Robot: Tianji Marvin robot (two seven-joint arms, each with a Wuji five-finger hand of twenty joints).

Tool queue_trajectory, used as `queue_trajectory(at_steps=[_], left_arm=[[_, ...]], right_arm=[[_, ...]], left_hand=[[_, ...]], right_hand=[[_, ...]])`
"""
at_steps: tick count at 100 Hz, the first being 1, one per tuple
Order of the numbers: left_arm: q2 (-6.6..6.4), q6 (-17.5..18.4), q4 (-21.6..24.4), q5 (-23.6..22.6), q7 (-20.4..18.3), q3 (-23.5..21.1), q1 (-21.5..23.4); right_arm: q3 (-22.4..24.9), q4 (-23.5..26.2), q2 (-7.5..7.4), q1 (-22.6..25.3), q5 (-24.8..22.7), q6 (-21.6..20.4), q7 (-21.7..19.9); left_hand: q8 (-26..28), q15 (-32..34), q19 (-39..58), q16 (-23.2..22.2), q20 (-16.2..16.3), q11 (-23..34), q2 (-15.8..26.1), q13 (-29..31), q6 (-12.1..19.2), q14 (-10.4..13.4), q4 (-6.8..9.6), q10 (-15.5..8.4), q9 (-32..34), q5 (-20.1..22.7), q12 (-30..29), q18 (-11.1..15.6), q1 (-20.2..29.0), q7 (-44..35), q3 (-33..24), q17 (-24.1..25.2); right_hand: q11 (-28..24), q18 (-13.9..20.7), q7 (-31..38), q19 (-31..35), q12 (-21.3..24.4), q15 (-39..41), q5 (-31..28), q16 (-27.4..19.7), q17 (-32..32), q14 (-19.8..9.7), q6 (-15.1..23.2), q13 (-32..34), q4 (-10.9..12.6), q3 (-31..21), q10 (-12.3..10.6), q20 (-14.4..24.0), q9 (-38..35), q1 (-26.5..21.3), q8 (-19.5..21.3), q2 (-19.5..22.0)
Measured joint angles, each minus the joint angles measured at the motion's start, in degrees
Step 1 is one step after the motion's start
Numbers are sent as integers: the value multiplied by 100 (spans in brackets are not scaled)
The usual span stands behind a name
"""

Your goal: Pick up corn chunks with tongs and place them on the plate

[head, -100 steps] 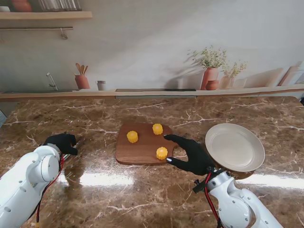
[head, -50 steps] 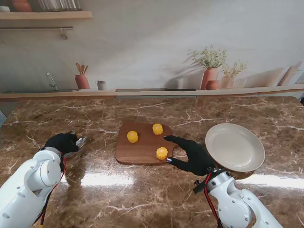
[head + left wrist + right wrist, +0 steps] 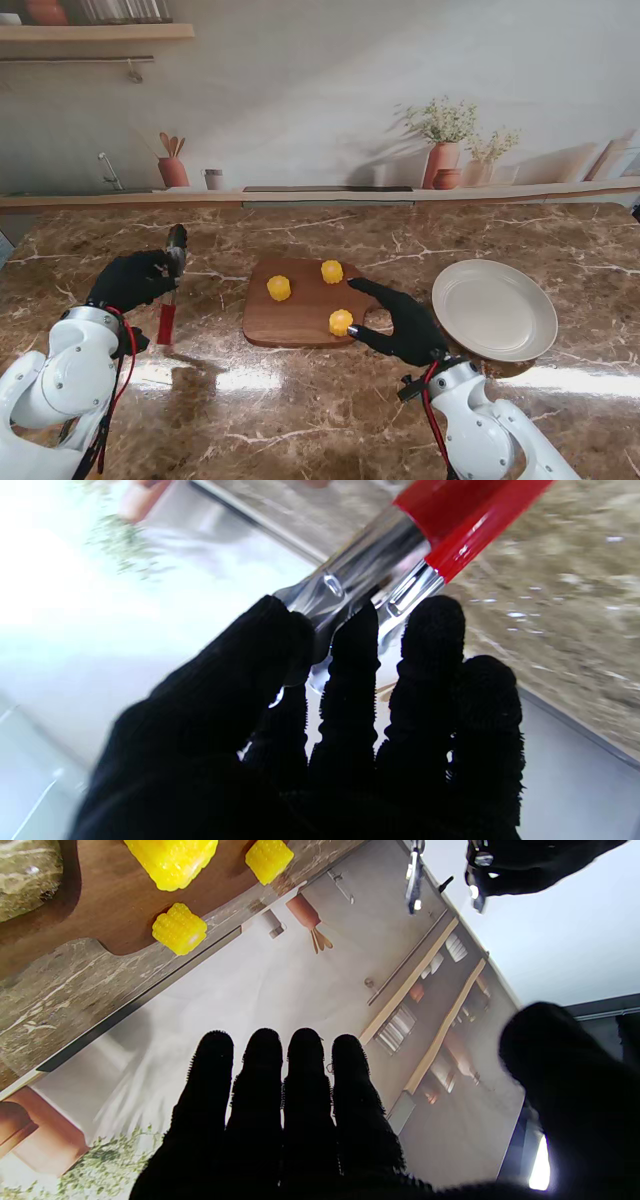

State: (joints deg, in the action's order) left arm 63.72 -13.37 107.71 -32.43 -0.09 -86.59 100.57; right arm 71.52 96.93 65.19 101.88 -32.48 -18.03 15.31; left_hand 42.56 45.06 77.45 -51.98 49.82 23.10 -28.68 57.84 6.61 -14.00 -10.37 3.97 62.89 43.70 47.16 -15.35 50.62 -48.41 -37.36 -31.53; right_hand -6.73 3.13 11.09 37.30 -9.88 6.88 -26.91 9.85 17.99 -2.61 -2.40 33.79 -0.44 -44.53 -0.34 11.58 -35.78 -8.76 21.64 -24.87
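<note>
Nearest to where I stand, the right hand [image 3: 408, 328] rests at the near right corner of the cutting board [image 3: 290, 318], its fingers [image 3: 305, 1075] straight and side by side with the thumb spread wide, holding nothing. The closest corn chunk [image 3: 341, 322] sits on the board just beside that thumb.

Over on the left, the left hand [image 3: 130, 281] is raised off the desk [image 3: 300, 410] with its fingers [image 3: 355, 645] clamped on the tongs [image 3: 170, 290]. The wrist view shows the grip on the bare metal arms just short of the red sleeves; from the stand view the red end [image 3: 166, 324] hangs down toward the desk. I'd judge the tongs light but springy and slick on that polished steel, so the hold looks better kept on the metal arms where squeezing shuts the tips.

Two more corn chunks lie farther back on the board, one toward the left [image 3: 279, 288] and one at the far edge [image 3: 331, 271]. All three are short, bright yellow cylinders with knobbly kernel rows, standing on their cut ends. They look small, light and firm, yet round enough to roll or squirt out of a pinch; taking them across the ribbed sides seems safest.

The plate [image 3: 494, 309], pale and shallow, waits to the right of the board, with no corn on it yet.
</note>
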Motion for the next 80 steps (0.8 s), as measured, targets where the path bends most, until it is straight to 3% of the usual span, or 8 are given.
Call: queue_trajectory(at_steps=[17, 28, 46, 59, 66, 73, 80], left_arm=[[38, 299, 489, 351, 143, 170, 57], [47, 395, 678, 799, 212, 461, -12], [115, 591, 747, 1311, 524, 1134, -354], [226, 852, 661, 2059, 856, 1614, -641], [300, 985, 570, 2176, 948, 1840, -769], [367, 1110, 466, 2243, 1008, 2017, -849], [420, 1206, 364, 2343, 1178, 2210, -905]], right_arm=[[-126, 16, 78, -5, 348, 286, 194], [-248, 41, 123, -14, 435, 421, 349], [-437, 85, 206, -32, 516, 569, 536], [-491, 109, 258, -5, 664, 588, 646], [-492, 148, 287, 42, 796, 605, 705], [-493, 194, 321, 100, 983, 647, 770], [-513, 259, 359, 163, 1501, 641, 783]], left_hand=[[6, 0, 7, 0, 0, 18, 0, 156, -94, -1, -2, 70, 0, 60, 3, -8, 67, 68, 68, -223], [8, -1, 1, 39, 0, 19, 0, 182, -94, -2, -2, 112, 0, 60, 3, -52, 70, 69, 68, -346], [52, -89, -10, 101, -142, 19, 0, 300, -132, -3, -2, 127, 0, 73, 3, -79, 70, 92, 68, -498], [62, -129, -71, 125, -197, 19, 0, 300, -177, -4, -2, 140, 0, 119, 3, -98, 71, 139, 68, -524], [63, -135, -72, 153, -222, 19, 0, 300, -179, -4, -2, 140, 0, 119, 3, -100, 71, 139, 68, -525], [69, -194, -77, 154, -259, 20, 0, 300, -181, -17, -2, 149, 0, 120, 4, -124, 71, 140, 68, -525], [78, -194, -77, 154, -261, 20, 0, 300, -186, -18, -2, 155, 0, 121, 5, -126, 71, 140, 68, -525]], right_hand=[[-193, -173, 394, 398, -205, 223, -67, 211, 259, 228, -229, 422, 0, 381, 205, 87, -210, -279, 275, -550], [-346, -248, 550, 537, -410, 290, -58, 300, 345, 300, -394, 422, 0, 339, 313, 138, -211, -411, 555, -1021], [-427, -314, 438, 538, -539, 284, 322, 353, 190, 378, -739, 402, -1, 285, 517, 138, 276, -411, 784, -1075], [-469, -323, 248, 357, -589, 166, 937, 364, -143, 497, -1045, -88, -2, 285, 706, 138, 983, -404, 865, -1075], [-531, -361, 161, 225, -634, 149, 1236, 392, -268, 551, -1201, -279, -3, 285, 773, 138, 1362, -398, 976, -1075], [-674, -389, 109, 170, -752, 205, 1359, 392, -345, 595, -1291, -385, -76, 285, 851, 138, 1601, -397, 1129, -1075], [-842, -406, 40, 90, -845, 223, 1558, 449, -475, 615, -1382, -596, -78, 322, 915, 138, 1838, -397, 1233, -1075]])
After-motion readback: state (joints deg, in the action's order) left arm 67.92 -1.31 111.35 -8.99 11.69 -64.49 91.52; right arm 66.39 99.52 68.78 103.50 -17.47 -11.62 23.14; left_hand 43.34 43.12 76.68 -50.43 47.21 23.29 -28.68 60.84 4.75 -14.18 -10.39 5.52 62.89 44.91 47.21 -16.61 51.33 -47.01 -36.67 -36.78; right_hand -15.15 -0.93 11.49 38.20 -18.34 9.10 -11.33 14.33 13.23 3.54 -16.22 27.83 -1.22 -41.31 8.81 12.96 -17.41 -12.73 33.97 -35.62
